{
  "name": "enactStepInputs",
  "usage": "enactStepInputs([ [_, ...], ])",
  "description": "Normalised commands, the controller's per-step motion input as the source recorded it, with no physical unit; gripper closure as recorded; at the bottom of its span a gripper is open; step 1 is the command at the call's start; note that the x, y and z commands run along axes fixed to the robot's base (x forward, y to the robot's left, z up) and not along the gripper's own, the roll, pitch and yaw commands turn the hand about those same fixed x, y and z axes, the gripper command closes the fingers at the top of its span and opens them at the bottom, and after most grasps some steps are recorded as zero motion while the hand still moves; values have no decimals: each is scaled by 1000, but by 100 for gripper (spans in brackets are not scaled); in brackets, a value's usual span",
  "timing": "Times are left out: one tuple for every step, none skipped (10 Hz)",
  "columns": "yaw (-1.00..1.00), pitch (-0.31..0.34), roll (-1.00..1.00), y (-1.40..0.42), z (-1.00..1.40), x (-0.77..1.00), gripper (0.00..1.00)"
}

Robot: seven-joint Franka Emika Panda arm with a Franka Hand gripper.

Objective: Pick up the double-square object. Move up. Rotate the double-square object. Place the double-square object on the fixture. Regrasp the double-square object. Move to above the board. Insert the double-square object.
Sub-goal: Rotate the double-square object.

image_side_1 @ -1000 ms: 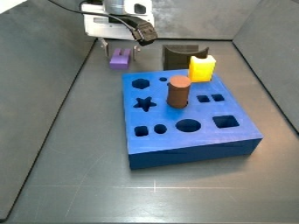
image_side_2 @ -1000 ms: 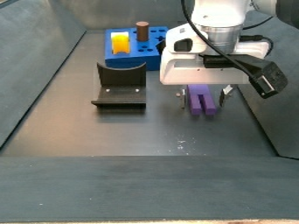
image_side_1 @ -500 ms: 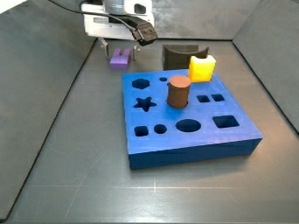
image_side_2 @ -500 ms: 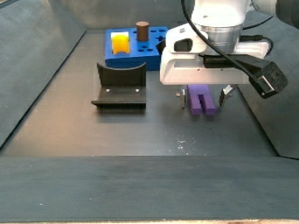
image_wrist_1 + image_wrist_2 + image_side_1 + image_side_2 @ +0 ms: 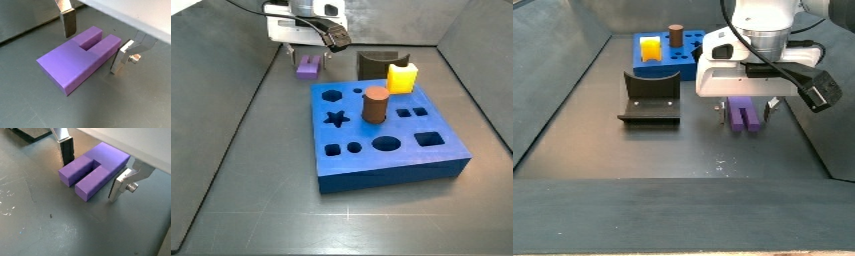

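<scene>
My gripper [image 5: 93, 170] straddles the double-square object [image 5: 93, 169] lying flat on the floor; fingers [image 5: 66, 152] stand open beside its flanks, gripping nothing, long axis crosswise.

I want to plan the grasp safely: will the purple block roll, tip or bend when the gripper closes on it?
The double-square object has flat faces and lies low on the floor, so it probably will not roll or tip. It looks like solid plastic, likely stiff. The gripper straddles it with a finger beside each side; its smooth faces might slip.

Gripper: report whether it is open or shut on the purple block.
Open. In both wrist views the gripper straddles the double-square object lying on the floor, with gaps between each finger and the block.
</scene>
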Motion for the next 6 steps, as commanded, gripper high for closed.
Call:
enactStepInputs([
  [20,-79,-164,13,-170,28,0],
  [20,-79,-164,13,-170,28,0],
  [20,-79,-164,13,-170,28,0],
  [20,-79,-164,13,-170,28,0],
  [20,-79,-164,13,-170,28,0],
  [20,-79,-164,13,-170,28,0],
])
